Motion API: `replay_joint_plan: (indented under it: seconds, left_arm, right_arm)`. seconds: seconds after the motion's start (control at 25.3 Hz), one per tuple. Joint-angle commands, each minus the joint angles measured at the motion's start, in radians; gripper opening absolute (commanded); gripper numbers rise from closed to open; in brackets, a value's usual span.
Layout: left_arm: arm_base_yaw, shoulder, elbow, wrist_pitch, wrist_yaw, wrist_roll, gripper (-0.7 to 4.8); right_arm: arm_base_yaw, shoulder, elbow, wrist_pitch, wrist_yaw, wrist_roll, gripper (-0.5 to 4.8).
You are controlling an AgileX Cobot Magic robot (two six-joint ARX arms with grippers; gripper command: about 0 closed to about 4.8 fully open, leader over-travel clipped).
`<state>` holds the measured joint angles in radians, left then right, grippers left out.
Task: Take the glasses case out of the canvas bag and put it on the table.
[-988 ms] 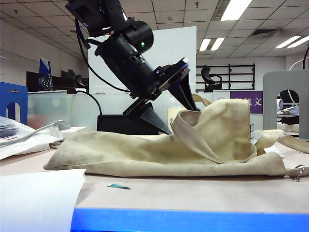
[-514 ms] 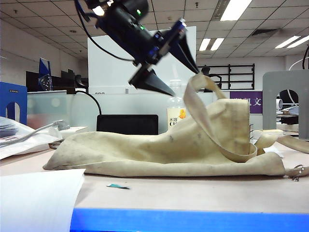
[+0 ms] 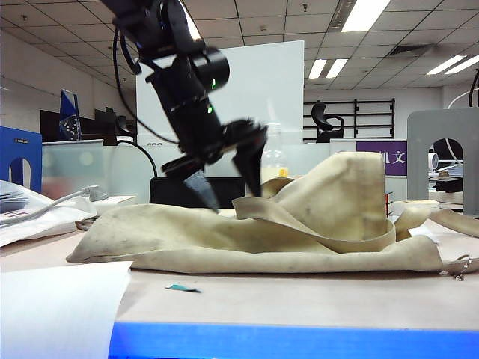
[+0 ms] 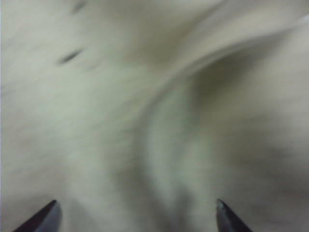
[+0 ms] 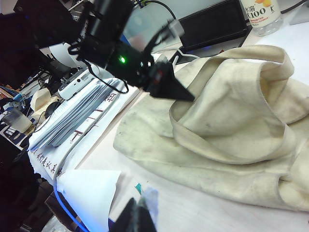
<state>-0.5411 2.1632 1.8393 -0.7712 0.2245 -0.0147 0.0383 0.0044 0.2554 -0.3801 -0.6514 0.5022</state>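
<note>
The canvas bag [image 3: 322, 224] lies crumpled on the table [image 3: 299, 299], one strap handle [image 3: 314, 215] looped flat across it. My left gripper [image 3: 233, 202] hangs open just above the bag's left part, fingertips pointing down and nothing between them. The left wrist view is blurred: only cream cloth of the bag [image 4: 120, 96] fills the space between the wide-apart tips of the left gripper [image 4: 135, 210]. From the right wrist view, a dark finger [image 5: 174, 89] of the left gripper hovers over the bag [image 5: 241, 125]. My right gripper [image 5: 137, 215] is shut, near the table's front. The glasses case is hidden.
A white paper sheet [image 3: 60, 307] lies at the front left, with a small teal scrap [image 3: 183, 287] beside it. Stacked papers and a cable [image 3: 45, 213] sit at the left. A black box [image 3: 168, 193] and a drink bottle [image 5: 260, 14] stand behind the bag.
The left gripper rose with the strap draped over a finger, then came down and to the left. The strap has fallen back onto the bag. The right gripper stayed put.
</note>
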Motion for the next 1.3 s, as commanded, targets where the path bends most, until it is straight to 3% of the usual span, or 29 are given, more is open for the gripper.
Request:
replay_joint_plan:
  seconds: [0.04,0.24,0.36,0.43,0.63,0.79,1.07,1.3]
  left_arm:
    - [0.0,0.003,0.003,-0.011,-0.014,0.033,4.18]
    - [-0.011,0.013,0.003,0.054,0.147,0.008,4.18]
    - [-0.018,0.022,0.003,0.068,0.127,0.0,3.95]
    - [-0.015,0.04,0.003,0.062,0.128,0.0,3.37]
    - [-0.01,0.064,0.004,0.024,0.181,0.002,-0.03]
    - [-0.01,0.016,0.006,-0.018,0.332,0.003,-0.05]
    - [0.005,-0.183,0.042,-0.019,0.365,-0.002,-0.05]
    - [0.033,-0.305,0.076,-0.045,0.47,-0.058,-0.05]
  right_arm:
    - [0.0,-0.002,0.006,0.013,-0.006,0.003,-0.04]
    - [0.0,-0.002,0.006,0.013,-0.006,0.003,-0.04]
    - [0.0,-0.002,0.005,0.012,-0.006,0.003,-0.04]
    - [0.0,-0.002,0.006,0.01,-0.006,0.003,-0.04]
    - [0.0,-0.002,0.006,0.01,-0.006,0.003,-0.04]
    - [0.0,-0.002,0.006,0.013,-0.006,0.002,-0.04]
    - [-0.001,-0.002,0.006,0.044,0.029,-0.005,-0.04]
    - [-0.002,0.029,0.006,0.05,0.1,-0.066,-0.04]
